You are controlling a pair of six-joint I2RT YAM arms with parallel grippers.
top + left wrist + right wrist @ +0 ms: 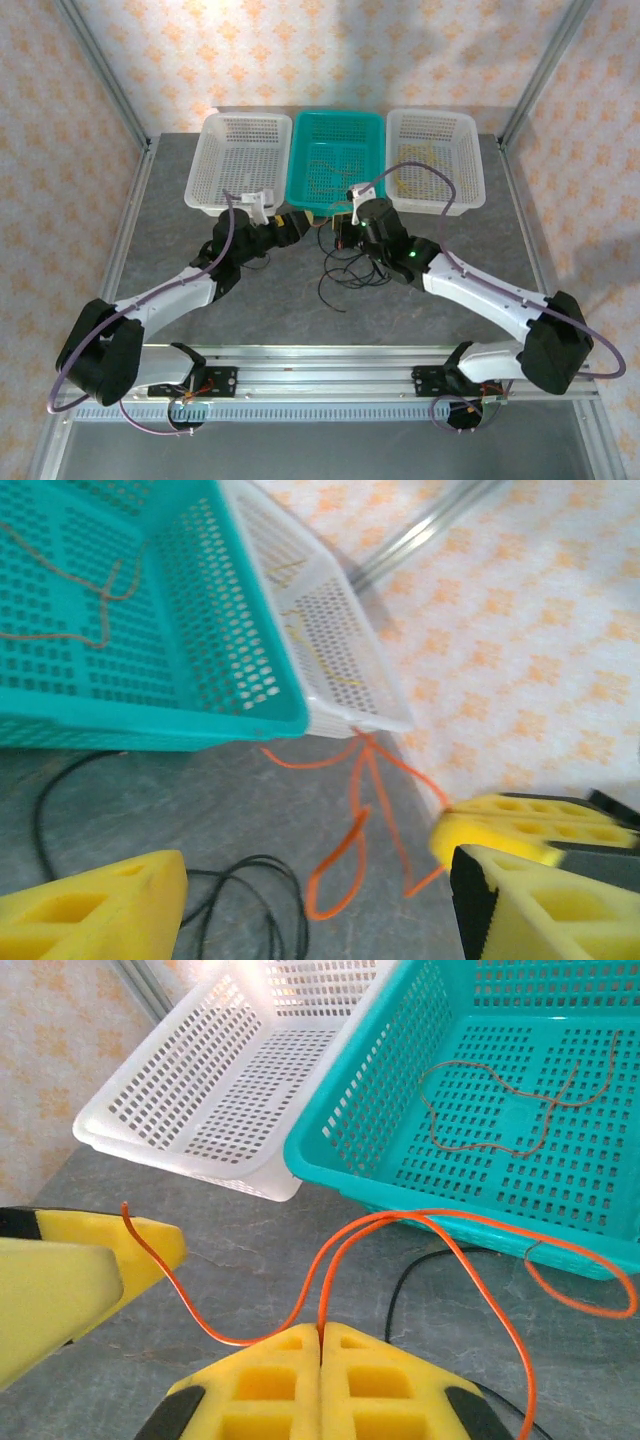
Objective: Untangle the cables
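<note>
**Desk** [165, 220]: grey surface carrying all the items below.

**Arms:** the left arm [170, 295] reached towards 1 o'clock and the right arm [480, 290] towards 11 o'clock. Their tips nearly met at the near wall of the teal basket.

**Baskets:** three stood in a row at the far edge. The left white basket [205, 175] was at 11 o'clock, the teal basket [302, 170] at 12 and the right white basket [468, 170] at 1.

**Left jaws:** released. In the left wrist view their yellow fingers [100, 905] stood wide apart, with desk and cable loops visible through the gap.

**Right jaws:** clenched on the orange cable [326, 1270]. In the right wrist view the fingers [270, 1390] were pressed together with that cable pinched in the seam.

**Cables:**
- **Orange cable:** it ran from the pinch in two strands. One looped towards 3 o'clock along the teal basket's near wall. The other curved towards 9 o'clock, and its free end rose beside a finger of the left jaws; contact could not be told.
- **Black cable** [262, 859]: it was coiled on the desk at 6 o'clock from the teal basket.
- **Brown-orange cable** [470, 1147]: it lay loose on the teal basket's floor.
- **Yellow cable** [415, 183]: it lay inside the right white basket. The left wrist view also showed it.
</note>
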